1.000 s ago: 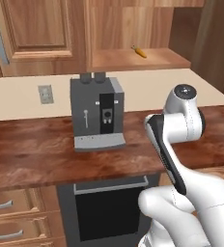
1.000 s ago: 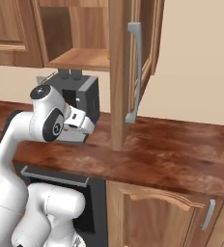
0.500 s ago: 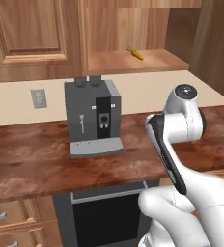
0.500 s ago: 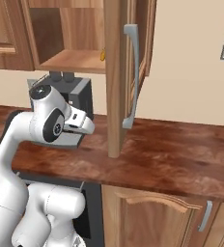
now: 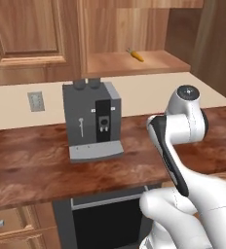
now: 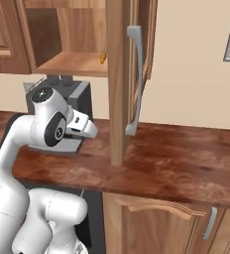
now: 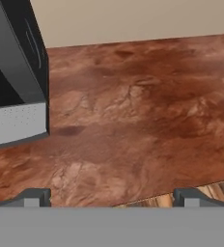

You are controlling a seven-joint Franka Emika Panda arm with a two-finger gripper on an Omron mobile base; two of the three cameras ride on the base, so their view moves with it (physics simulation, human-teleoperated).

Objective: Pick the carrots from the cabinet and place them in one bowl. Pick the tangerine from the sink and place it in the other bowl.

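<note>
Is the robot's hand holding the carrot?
No, the carrot lies on the cabinet shelf, and the hand is open over the brown counter.

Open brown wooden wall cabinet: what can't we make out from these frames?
- Small orange carrot with green top: one shows on the shelf of the open brown wooden wall cabinet in the left base view; tiny.
- Same carrot, right base view: small, just left of the open panelled door's edge.
- Grey box-shaped coffee machine, hand view: cut off by the left edge.
</note>
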